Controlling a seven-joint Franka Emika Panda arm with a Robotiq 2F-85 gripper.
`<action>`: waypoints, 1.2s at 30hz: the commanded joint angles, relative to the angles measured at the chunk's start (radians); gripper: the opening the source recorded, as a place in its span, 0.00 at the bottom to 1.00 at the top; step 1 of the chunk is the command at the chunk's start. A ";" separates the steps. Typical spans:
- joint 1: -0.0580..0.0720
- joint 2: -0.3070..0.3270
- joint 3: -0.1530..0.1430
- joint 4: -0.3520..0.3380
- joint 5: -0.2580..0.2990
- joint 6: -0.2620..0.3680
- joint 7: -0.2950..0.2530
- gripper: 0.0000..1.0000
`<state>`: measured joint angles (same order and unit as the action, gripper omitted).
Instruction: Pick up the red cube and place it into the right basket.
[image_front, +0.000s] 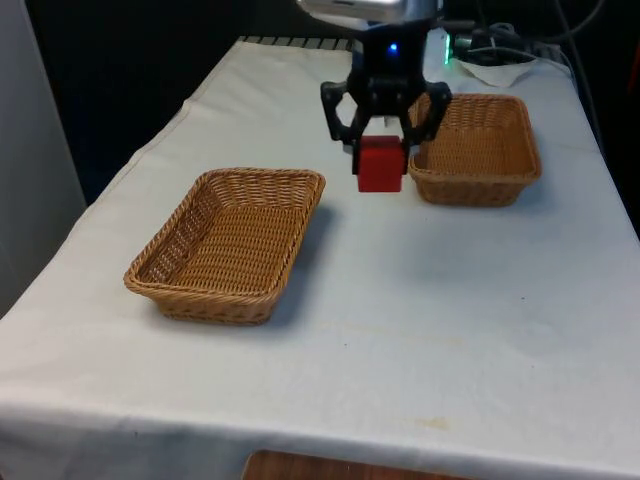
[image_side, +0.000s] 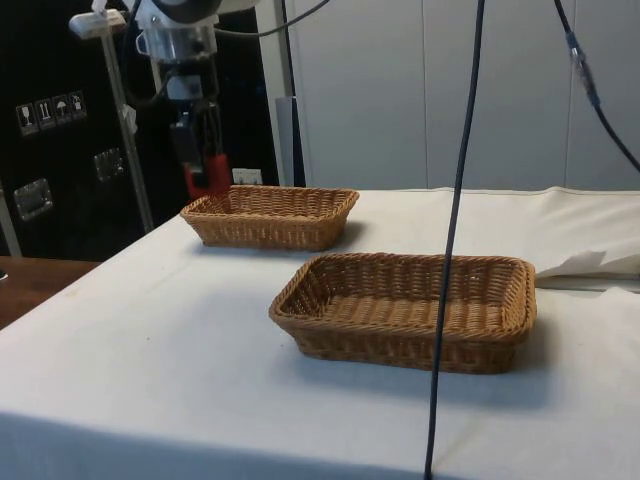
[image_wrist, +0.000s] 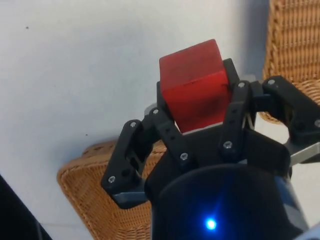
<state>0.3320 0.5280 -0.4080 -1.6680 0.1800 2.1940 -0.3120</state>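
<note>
The red cube (image_front: 380, 168) hangs above the white cloth, with my black gripper (image_front: 380, 150) shut on its upper part. It hovers just off the right basket (image_front: 478, 185), on the side of that basket's rim toward the front view's left. In the side view the gripper (image_side: 203, 172) holds the cube (image_side: 216, 176) in the air beside the far basket (image_side: 268, 228), above rim height. In the wrist view the cube (image_wrist: 192, 75) sits squeezed between the two fingers (image_wrist: 165, 131), slightly turned.
A second wicker basket (image_front: 225, 290) lies on the front view's left, nearer the front edge, and is the farther basket in the side view. Crumpled white material (image_front: 497, 70) lies behind the right basket. A dark cable (image_side: 452, 240) hangs across the side view.
</note>
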 joint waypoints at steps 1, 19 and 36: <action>-0.007 -0.008 -0.005 -0.002 0.001 -0.008 -0.011 0.01; -0.018 -0.009 -0.088 -0.008 0.010 -0.011 -0.091 0.01; -0.057 0.046 -0.137 -0.007 0.055 0.020 -0.152 0.01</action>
<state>0.2850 0.5690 -0.5500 -1.6790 0.2270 2.2090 -0.4560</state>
